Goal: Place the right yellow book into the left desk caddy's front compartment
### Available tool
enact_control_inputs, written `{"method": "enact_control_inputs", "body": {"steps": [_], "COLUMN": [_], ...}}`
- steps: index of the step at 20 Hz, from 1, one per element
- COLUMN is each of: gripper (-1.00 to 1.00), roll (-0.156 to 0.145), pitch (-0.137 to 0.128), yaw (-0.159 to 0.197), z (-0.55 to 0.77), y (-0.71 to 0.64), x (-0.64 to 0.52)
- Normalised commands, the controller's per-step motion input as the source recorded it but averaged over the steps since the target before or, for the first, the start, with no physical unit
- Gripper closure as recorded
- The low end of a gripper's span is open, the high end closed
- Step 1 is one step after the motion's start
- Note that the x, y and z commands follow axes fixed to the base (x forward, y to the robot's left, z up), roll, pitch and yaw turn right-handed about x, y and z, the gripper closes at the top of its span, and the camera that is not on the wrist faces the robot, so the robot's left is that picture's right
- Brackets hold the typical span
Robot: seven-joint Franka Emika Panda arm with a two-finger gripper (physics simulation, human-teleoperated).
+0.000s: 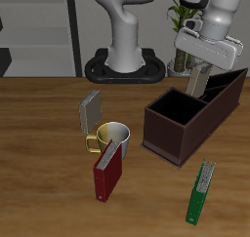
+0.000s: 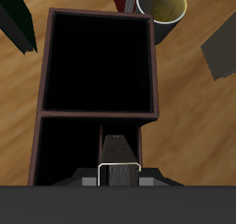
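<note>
You had the gripper (image 1: 198, 77) clamped on the right yellow book (image 1: 196, 82), held above the left desk caddy's (image 1: 186, 119) far end. It looked light, stiff, thin; an edge pinch suited it.

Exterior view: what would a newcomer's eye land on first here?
The gripper holding the right yellow book upright above the left desk caddy, the big maroon box. Next, the yellow mug between the grey book and the dark red book, nearer the front edge.
</note>
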Motion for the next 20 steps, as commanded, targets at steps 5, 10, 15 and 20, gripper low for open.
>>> {"method": "enact_control_inputs", "body": {"steps": [5, 10, 15, 20], "gripper": [1.00, 1.00, 1.00, 1.00], "roll": [0.000, 0.011, 0.002, -0.009], "pitch": [0.033, 0.023, 0.026, 0.031], "yaw": [0.003, 0.008, 0.009, 0.003], "z": [-0.18, -0.19, -0.15, -0.18], "y": [0.01, 0.03, -0.01, -0.05], "x": [0.11, 0.05, 0.04, 0.07]}}
